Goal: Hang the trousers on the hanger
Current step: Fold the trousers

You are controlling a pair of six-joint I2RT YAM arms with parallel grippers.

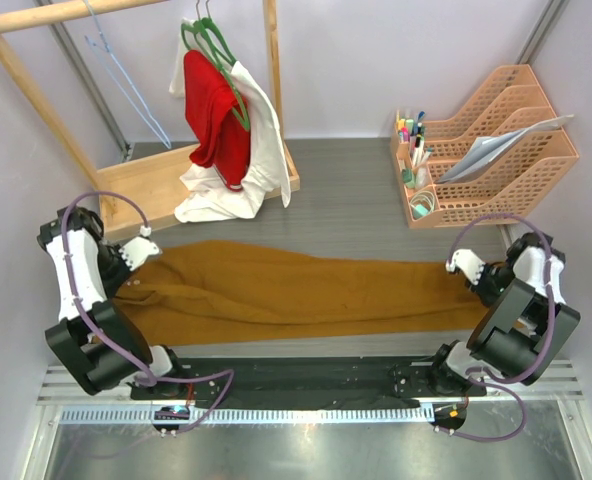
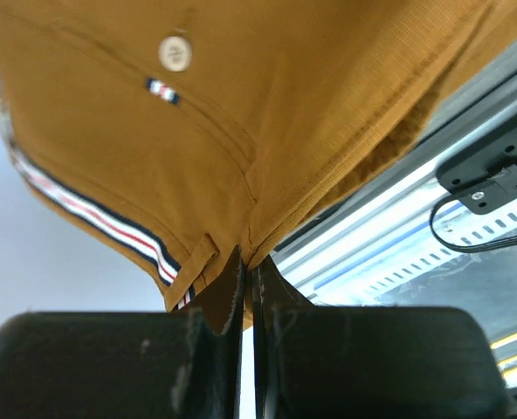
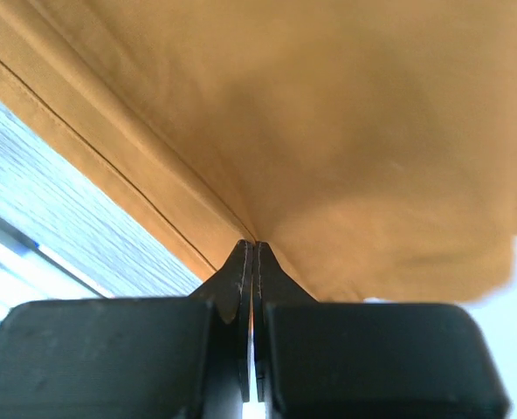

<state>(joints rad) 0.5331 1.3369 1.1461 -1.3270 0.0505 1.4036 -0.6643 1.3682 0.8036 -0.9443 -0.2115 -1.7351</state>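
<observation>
The mustard-brown trousers [image 1: 296, 290] lie stretched across the grey table from left to right. My left gripper [image 1: 144, 252] is shut on their waist end. The left wrist view shows that gripper [image 2: 250, 262] pinching cloth [image 2: 267, 105] beside a striped waistband and a button. At the other end my right gripper [image 1: 464, 266] is shut on the leg end. In the right wrist view its tips [image 3: 254, 244] meet on a fold of the fabric [image 3: 346, 131]. The thin light-blue hanger [image 1: 126, 72] hangs from the wooden rail at the back left, apart from both grippers.
A wooden clothes rack [image 1: 156, 185] stands at the back left. Green hangers [image 1: 214, 45] on it carry a red garment [image 1: 216, 115] and a white one [image 1: 261, 160]. At the back right is a peach file organiser [image 1: 506, 150] with pens. A black strip [image 1: 306, 378] runs along the near edge.
</observation>
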